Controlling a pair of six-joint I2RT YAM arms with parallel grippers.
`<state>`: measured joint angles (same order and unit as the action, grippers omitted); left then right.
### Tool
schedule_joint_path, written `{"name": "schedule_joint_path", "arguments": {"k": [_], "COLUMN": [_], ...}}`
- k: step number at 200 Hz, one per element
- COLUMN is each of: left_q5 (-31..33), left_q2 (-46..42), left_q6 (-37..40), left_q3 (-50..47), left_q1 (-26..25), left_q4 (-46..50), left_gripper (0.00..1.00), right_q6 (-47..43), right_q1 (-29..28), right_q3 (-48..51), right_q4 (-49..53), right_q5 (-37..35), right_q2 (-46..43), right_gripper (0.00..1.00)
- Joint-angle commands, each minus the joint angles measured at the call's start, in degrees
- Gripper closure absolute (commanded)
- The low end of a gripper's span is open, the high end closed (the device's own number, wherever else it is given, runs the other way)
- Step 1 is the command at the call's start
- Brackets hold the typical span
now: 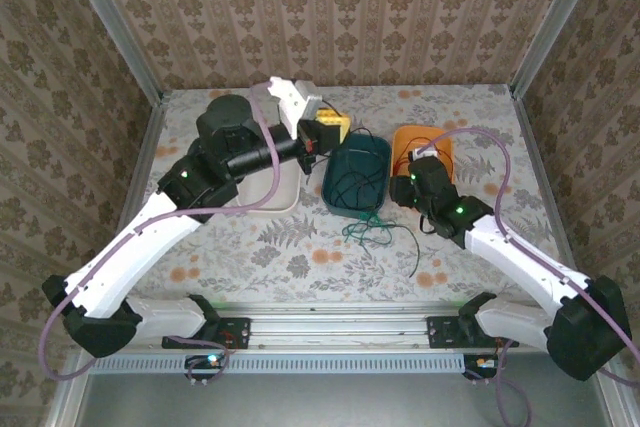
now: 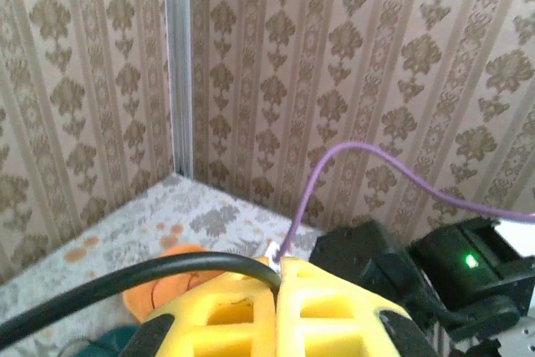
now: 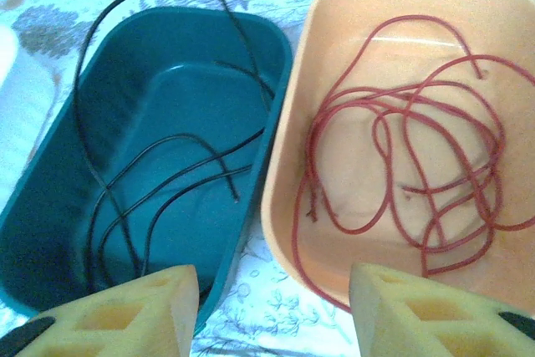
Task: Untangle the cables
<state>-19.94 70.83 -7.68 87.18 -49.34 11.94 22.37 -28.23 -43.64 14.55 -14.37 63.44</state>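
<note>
There's the left gripper (image 2: 280, 277) clamped shut, the black cable (image 2: 125, 277) pinched at its tips and trailing off toward 8 o'clock. The right gripper (image 3: 272, 277) hangs with fingers spread. The red cable (image 3: 401, 140) is coiled in the orange tray (image 3: 284, 148) at its 1 o'clock, with more black cable looped in the teal tray (image 3: 167, 81) at 11. The green cable (image 1: 372, 232) sprawls on the tabletop (image 1: 300, 257) — 6 o'clock of the teal tray.
</note>
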Motion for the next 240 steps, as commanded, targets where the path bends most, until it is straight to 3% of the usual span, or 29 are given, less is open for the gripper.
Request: {"name": "schedule_joint_path", "arguments": {"k": [1,45,152,168,182,194,240], "left_q5": [-0.97,-0.08,-2.09,-2.38,-1.95,-1.44,-1.13], "left_q2": [2.34,7.44,5.42,4.68,3.86,3.15,2.08], "left_q6": [1.64,-0.64,-1.33,-1.29,-1.11,-1.03,-1.53], "left_q3": [6.67,12.15,9.85,9.03,8.21,7.33,1.59], "left_q1": [1.49,2.41,2.32,2.33,2.32,2.42,2.68], "left_q4": [-1.67,3.40,3.07,2.58,2.29,2.36,5.00], "left_gripper": [1.00,1.00,1.00,1.00,1.00,1.00,1.00], "right_q6": [-3.47,-4.48,-9.41,-8.86,-8.82,-9.12,-12.83], "right_q1": [0.10,-1.28,-7.89,-7.96,-7.74,-7.25,-4.82], "right_q3": [1.77,4.05,-6.04,-5.39,-4.63,-4.59,-12.43], "right_q4": [-2.81,-4.98,-7.66,-8.09,-8.31,-8.17,-5.69], "right_q5": [10.25,28.11,27.33,21.49,15.81,12.63,11.74], "right_q2": [-4.32,-12.04,-0.81,-0.34,-0.16,-0.20,-1.74], "right_gripper": [0.47,0.40,0.38,0.52,0.82,0.99,1.00]}}
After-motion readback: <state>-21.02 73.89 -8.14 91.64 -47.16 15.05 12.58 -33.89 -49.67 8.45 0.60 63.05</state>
